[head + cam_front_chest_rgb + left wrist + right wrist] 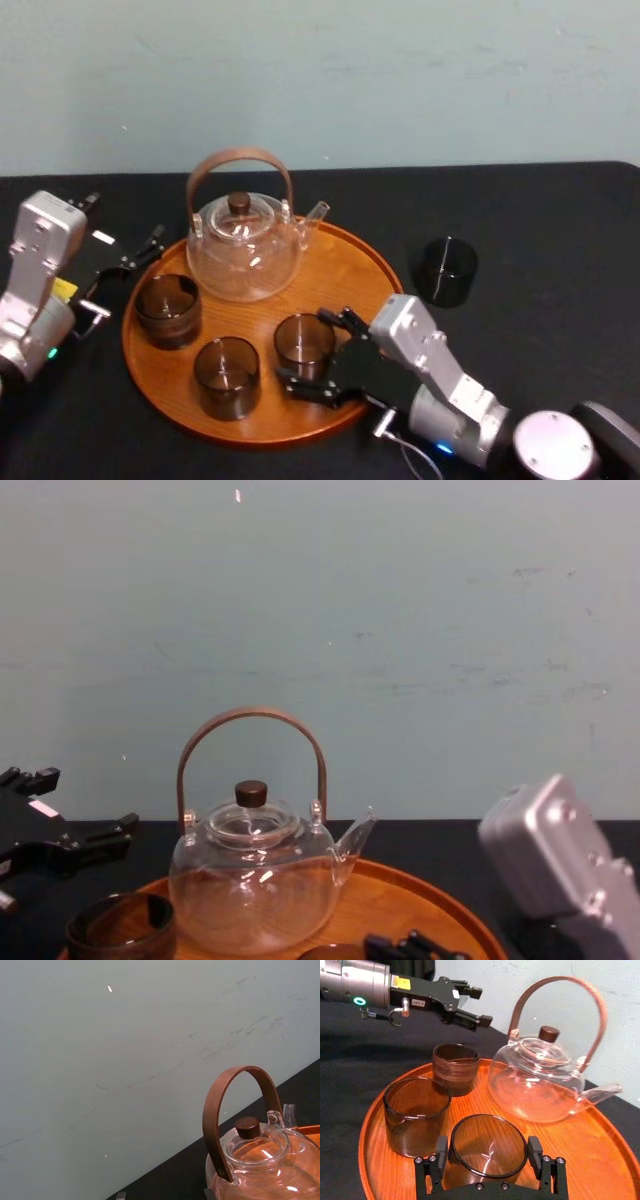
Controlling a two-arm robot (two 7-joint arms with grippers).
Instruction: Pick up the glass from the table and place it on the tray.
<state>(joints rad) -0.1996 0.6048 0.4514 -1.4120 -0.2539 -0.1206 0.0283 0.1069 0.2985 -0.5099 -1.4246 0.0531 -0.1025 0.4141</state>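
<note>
- Toward the front edge of the tray (370,270), right of centre, the smoky glass (303,343) sits upright between the jaws of the right gripper (488,1156), which is open around it. Its base looks to be down on the wood.
- Off the tray's left rim, the left gripper (477,1006) hovers over the black tabletop (560,230), spread wide and empty.
- Likely step: backing away, with the placing done.
- Risk: a second smoky glass (227,377) stands just beside the released one, on its left. A jaw swinging outward, or a sideways retreat, could knock it.
- Risk: if the base is not fully seated, the released glass could rock or tip. Drawing back toward the tray's front edge with a pad dragging on the wall could pull the glass over the low rim.
- Behind the glass stands the glass teapot (245,250) with its curved brown handle, its spout toward the tray's right, so pushing forward would be unwise.
- At the tray's left side stands a dark brown cup (167,310), well clear of the right gripper.
- One dark glass (446,270) stands on the tabletop just beyond the tray's right rim.
</note>
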